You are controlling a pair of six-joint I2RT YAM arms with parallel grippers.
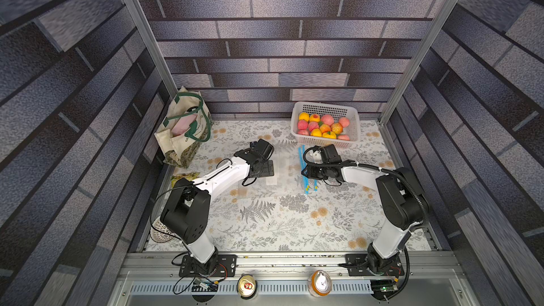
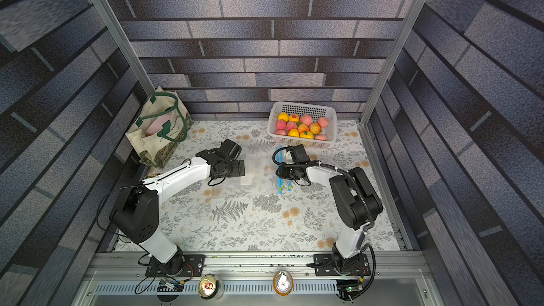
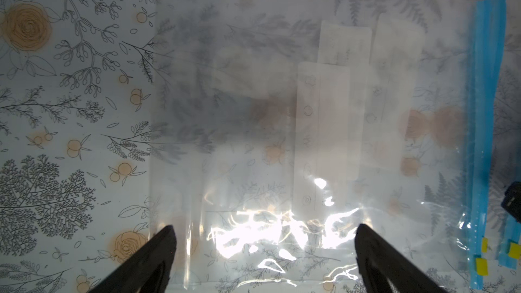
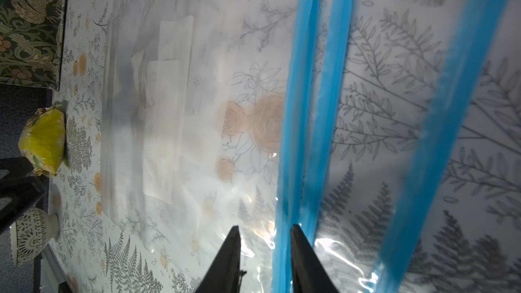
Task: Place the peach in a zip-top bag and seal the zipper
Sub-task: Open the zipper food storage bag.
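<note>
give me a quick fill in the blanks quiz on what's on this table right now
1. The zipper strips on the zip-top bags are ___ in colour.
2. The left hand hangs over the bags with its jaws ___.
3. The peaches lie with other fruit in a white ___ at the back.
4. The tote bag has ___ handles.

Missing words: blue; open; basket; green

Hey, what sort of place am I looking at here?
Probably a robot lab cell dressed as a home: brick-print walls on an aluminium frame, left arm and right arm bolted to a rail, floral tablecloth, fruit basket.
</note>
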